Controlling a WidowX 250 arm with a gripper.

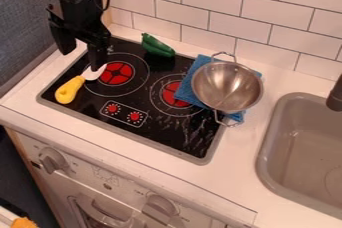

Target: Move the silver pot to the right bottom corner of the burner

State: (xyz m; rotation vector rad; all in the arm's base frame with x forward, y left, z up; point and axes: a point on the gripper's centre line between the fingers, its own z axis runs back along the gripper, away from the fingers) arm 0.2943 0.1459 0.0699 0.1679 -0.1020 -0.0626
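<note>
Over right edge of the stovetop point(200, 160), the silver pot point(227, 87) opens upward, handles back-to-front, well right of the spread gripper point(83, 58).

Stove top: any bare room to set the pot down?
Yes: stove top, near right corner, right of the control panel; also the counter strip before the sink. Crowded: far right, pot on blue cloth; left, yellow-handled utensil below the claw.

The black stovetop point(157, 131) is carrying a yellow-handled knife point(69, 90) nearest the gripper point(81, 56). A green pepper point(157, 46) and blue cloth point(188, 92) are lying farther away.
</note>
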